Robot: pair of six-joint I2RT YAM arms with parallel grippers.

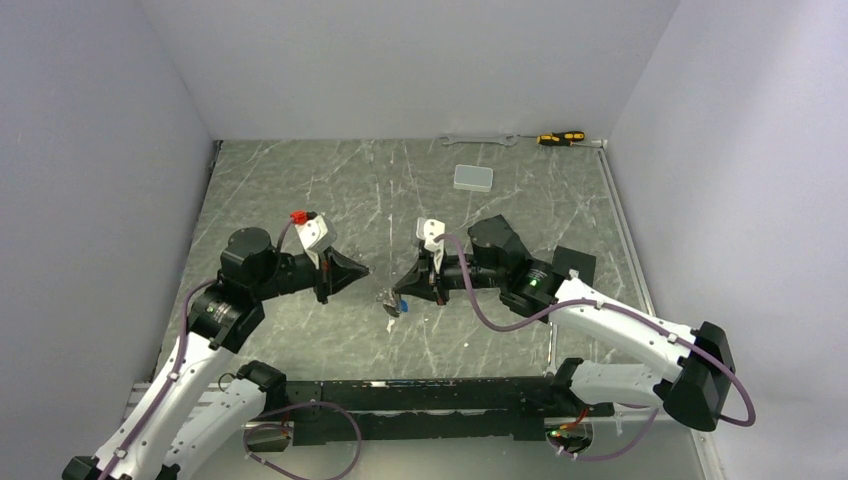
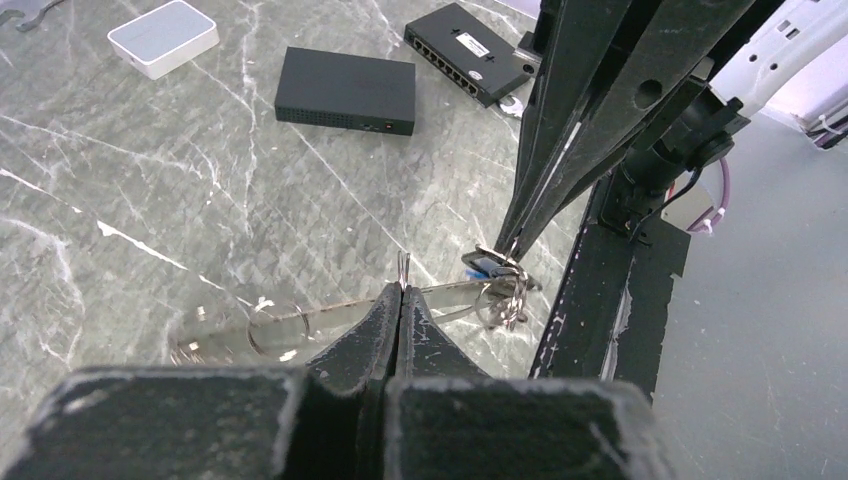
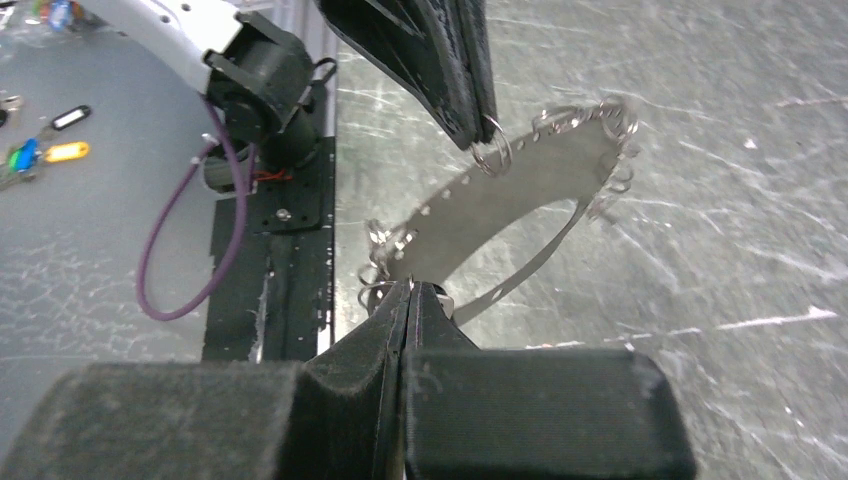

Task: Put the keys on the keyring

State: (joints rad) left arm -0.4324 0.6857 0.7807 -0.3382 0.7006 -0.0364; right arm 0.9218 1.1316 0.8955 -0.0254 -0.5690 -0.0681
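Note:
The keyring (image 3: 520, 185) is a large oval loop of flat silvery band with holes and several small split rings on it, held well above the table between both arms (image 1: 391, 303). My left gripper (image 2: 402, 290) is shut on one small ring (image 3: 492, 152) on the band's edge. My right gripper (image 3: 410, 287) is shut on the loop's other end, where a key with a blue tag (image 2: 487, 266) and a cluster of rings hang. More tagged keys (image 3: 62, 135), one black-framed with a white label, lie on the grey surface past the black rail.
Two black network boxes (image 2: 345, 90) (image 2: 468, 50) and a white box (image 1: 473, 178) sit on the marble top behind the grippers. A silver spanner (image 1: 478, 140) and a screwdriver (image 1: 560, 138) lie along the back wall. The black rail (image 1: 420, 395) runs along the near edge.

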